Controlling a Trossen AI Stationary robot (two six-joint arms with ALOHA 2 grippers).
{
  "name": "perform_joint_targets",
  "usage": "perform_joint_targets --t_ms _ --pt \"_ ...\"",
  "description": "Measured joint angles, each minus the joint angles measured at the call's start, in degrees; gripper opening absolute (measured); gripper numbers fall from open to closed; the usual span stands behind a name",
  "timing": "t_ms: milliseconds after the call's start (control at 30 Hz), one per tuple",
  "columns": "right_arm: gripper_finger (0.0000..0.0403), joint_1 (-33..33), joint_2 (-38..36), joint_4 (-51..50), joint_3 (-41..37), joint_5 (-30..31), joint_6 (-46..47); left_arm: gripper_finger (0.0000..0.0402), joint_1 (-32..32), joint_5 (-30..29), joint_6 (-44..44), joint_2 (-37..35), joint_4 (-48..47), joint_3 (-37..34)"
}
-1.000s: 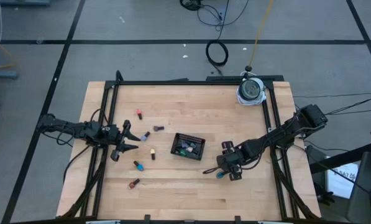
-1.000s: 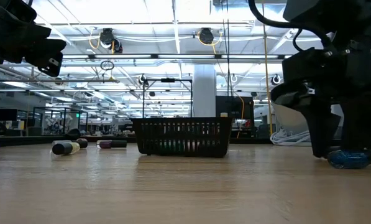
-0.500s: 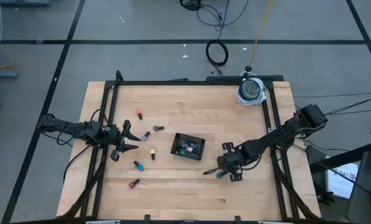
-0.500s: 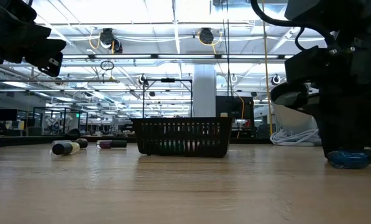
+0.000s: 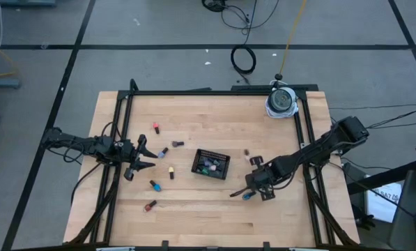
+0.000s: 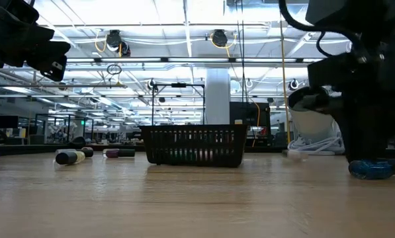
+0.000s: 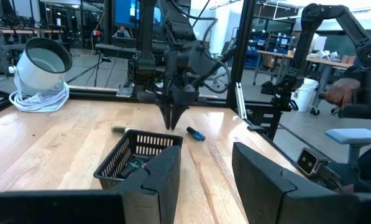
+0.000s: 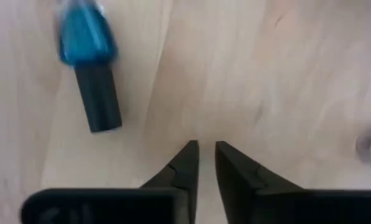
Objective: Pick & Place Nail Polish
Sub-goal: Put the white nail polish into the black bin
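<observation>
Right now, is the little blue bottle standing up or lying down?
Lying down. The blue bottle rests on its side on the table, dark cap pointing along the wood, beside the shut, empty right gripper.

My right claw [image 8: 201, 163] hung shut above bare desk [image 5: 194, 216], with the blue nail polish bottle [image 8: 89, 59] lying free beside it, nothing crowding it. The black mesh tray [image 5: 212, 163] stood between my two claws. Loose bottles [image 5: 164, 151] cluttered the desk just ahead of my left claw [image 5: 146, 155]. The near edge lay open.

overhead, table-level, 2 wrist views, shared basket [image 5: 211, 164]
</observation>
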Motion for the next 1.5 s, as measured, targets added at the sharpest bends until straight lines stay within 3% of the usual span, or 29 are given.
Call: perform_joint_targets --t_ms 100,233,367,633,733,833,967,1067,1500 --pt "0.0076 -0.07 -1.72 -0.41 1.27 2.28 -0.45 0.0145 0.00 0.00 0.00 0.00 0.00 0.00" --pt "0.0113 -1.03 -3.90 -2.45 1.27 10.10 -0.68 0.0145 0.00 0.00 0.00 0.00 -0.01 0.00" --pt "0.0138 -5.21 -5.62 -3.08 1.27 14.96 -1.44 0.0145 0.00 0.00 0.00 0.00 0.00 0.00" --pt "0.0171 -20.56 -5.50 -1.77 1.31 4.06 -13.64 0.0145 0.00 0.00 0.00 0.00 0.00 0.00" --pt "0.0185 -23.98 -5.49 -2.18 1.31 1.86 -24.45 0.0145 0.00 0.00 0.00 0.00 0.00 0.00" --pt "0.0195 -25.58 -5.50 -1.56 1.31 1.31 -34.84 0.0145 0.00 0.00 0.00 0.00 0.00 0.00" --pt "0.0196 -26.66 -5.32 1.17 1.33 0.63 -41.05 0.0145 0.00 0.00 0.00 0.00 0.00 0.00" --pt "0.0196 -27.06 -4.08 3.58 1.33 -1.78 -41.98 0.0145 0.00 0.00 0.00 0.00 0.00 0.00" --pt "0.0196 -27.10 0.91 5.60 1.40 -1.87 -46.74 0.0145 0.00 0.00 0.00 -0.02 -0.02 0.00"
